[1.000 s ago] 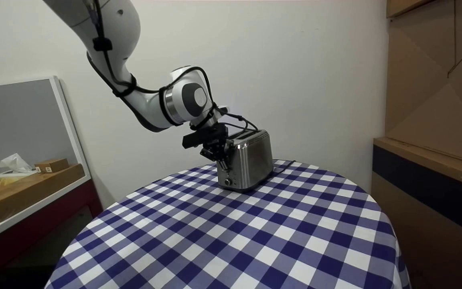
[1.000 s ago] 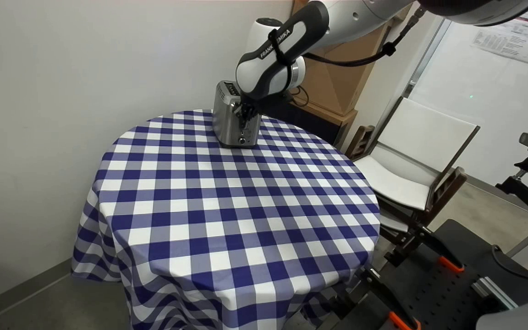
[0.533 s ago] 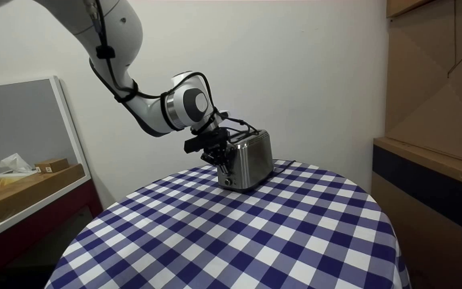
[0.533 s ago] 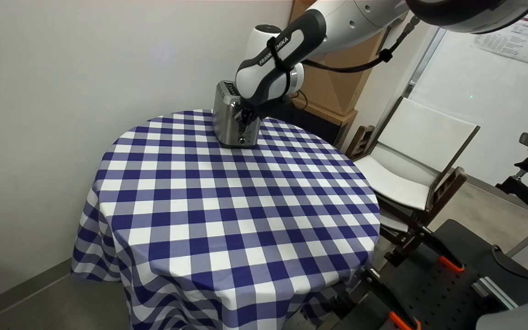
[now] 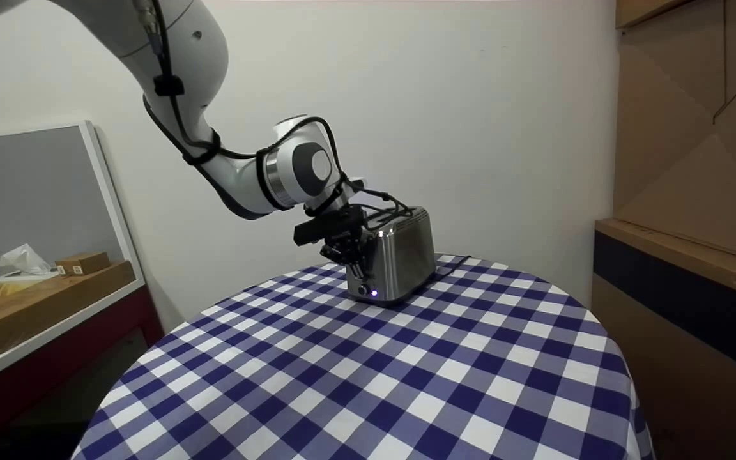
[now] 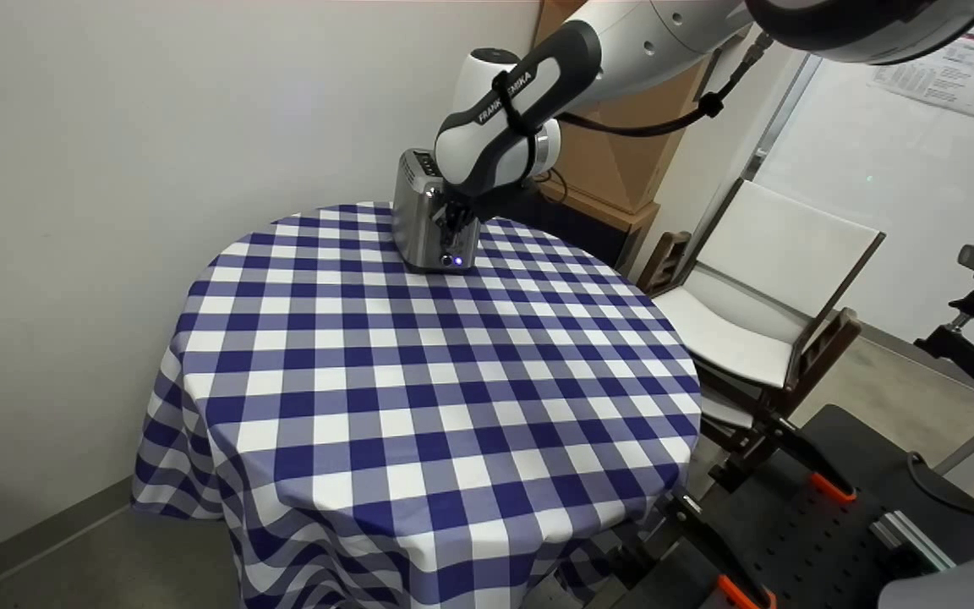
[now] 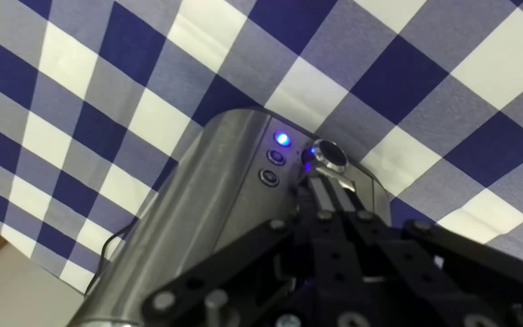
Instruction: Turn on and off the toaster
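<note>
The silver toaster (image 5: 409,252) stands upright at the far side of the table in both exterior views (image 6: 416,216). In the wrist view its control face (image 7: 243,204) shows a knob (image 7: 332,156), a button lit blue (image 7: 282,138) and two unlit buttons. My gripper (image 5: 358,271) is low at the toaster's control face, just above the knob. In the wrist view the gripper (image 7: 328,181) is shut, with its fingers side by side. A shiny metal piece that looks like the lever (image 7: 346,182) sits right at the fingertips, partly hidden by them.
A blue-and-white checked cloth (image 5: 368,370) covers the round table. The wall stands close behind the toaster. A black cord (image 7: 102,256) runs from the toaster across the cloth. A white chair (image 6: 732,338) stands beside the table.
The arm and gripper have moved down a little along the toaster's control face, mostly in the first half second. The button light on the toaster has come on. The toaster has stayed in place.
</note>
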Robot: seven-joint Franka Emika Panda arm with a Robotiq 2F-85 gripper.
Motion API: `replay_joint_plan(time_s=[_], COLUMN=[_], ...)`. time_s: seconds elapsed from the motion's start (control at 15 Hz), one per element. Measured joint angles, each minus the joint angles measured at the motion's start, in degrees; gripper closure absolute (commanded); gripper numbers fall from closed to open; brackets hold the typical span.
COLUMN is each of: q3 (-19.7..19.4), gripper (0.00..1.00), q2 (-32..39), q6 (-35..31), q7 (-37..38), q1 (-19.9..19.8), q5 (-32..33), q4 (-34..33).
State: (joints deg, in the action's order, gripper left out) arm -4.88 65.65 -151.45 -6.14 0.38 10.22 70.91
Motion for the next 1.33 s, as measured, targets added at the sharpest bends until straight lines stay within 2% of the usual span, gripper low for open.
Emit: replay_joint_plan(time_s=[0.67, 1.13, 1.33], q3=[1.10, 4.60, 5.09], gripper=[1.00, 1.00, 1.00], q2=[-0.78, -7.23, -11.35], q6=[1.07, 12.60, 15.03], q7=[-0.01, -0.34, -0.44], q1=[-1.28, -5.18, -5.93], q5=[-0.20, -4.62, -5.94], q4=[0.51, 2.67, 4.92])
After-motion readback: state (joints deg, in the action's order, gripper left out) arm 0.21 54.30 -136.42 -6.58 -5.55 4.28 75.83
